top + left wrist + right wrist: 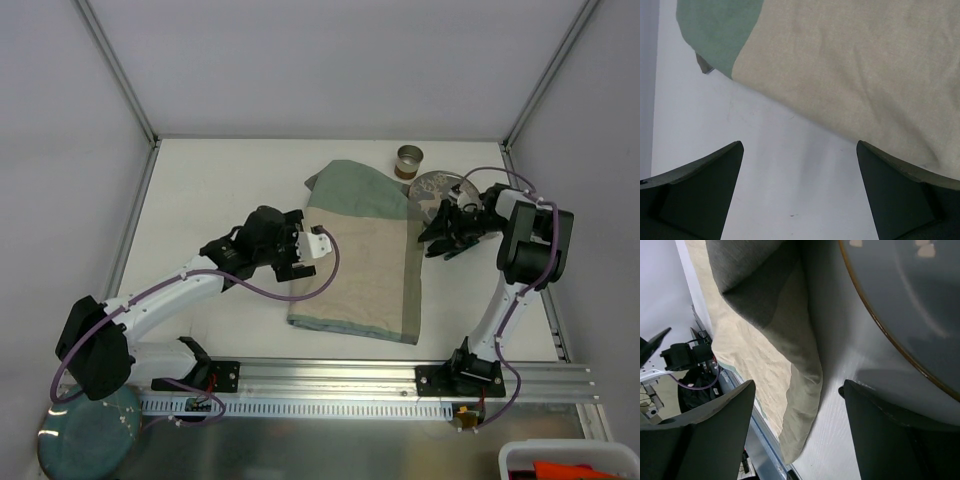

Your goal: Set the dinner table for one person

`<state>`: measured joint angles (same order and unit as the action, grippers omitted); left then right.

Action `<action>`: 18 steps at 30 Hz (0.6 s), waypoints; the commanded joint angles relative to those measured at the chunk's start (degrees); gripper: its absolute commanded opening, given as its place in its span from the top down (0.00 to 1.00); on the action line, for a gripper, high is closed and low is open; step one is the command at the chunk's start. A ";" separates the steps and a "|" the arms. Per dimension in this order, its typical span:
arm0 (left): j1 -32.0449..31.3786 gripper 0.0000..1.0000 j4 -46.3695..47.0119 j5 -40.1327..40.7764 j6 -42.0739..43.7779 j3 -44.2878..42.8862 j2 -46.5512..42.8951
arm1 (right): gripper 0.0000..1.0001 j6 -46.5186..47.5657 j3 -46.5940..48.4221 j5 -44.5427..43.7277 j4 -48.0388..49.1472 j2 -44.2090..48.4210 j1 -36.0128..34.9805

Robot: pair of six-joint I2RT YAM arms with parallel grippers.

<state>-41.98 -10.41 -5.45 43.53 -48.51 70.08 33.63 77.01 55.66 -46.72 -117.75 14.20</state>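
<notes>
My left end effector [800, 150], fingers apart, hangs over the large matte-white desk [765, 175] beside its green-and-beige cloth mat [865, 65]. My right end effector [798, 390], also spread, faces what looks like a grey plate [910, 300].

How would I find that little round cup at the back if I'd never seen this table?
On the white table, look past the far right corner of the green-and-beige cloth, near the back edge. There stands a small round cup, just behind a flat grey plate. It alone is tiny, metallic-looking and tall-sided.
</notes>
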 commanded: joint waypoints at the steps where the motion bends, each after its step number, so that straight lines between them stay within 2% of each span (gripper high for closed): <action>1: 2.42 0.01 4.35 -0.17 -1.08 0.79 -1.09 | 0.24 2.32 3.14 -0.99 0.40 0.07 -1.19; 14: 3.74 0.01 5.58 -1.66 -2.22 1.84 0.40 | 0.35 0.04 9.47 1.73 0.49 -6.08 -5.05; 15: 3.74 0.01 5.58 -1.58 -2.22 1.93 0.14 | 0.37 -0.05 9.56 1.91 0.49 -6.52 -5.14; 16: 3.66 0.01 5.58 -1.58 -2.31 2.28 -0.03 | 0.47 -0.05 9.73 1.82 0.49 -6.52 -5.14; 18: 3.74 0.01 5.58 -1.49 -2.13 2.72 -0.30 | 0.51 -0.05 9.82 1.99 0.40 -6.00 -5.23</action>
<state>-38.54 -6.26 -5.76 42.46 -46.78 70.28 33.91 84.79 55.70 -45.28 -124.22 9.21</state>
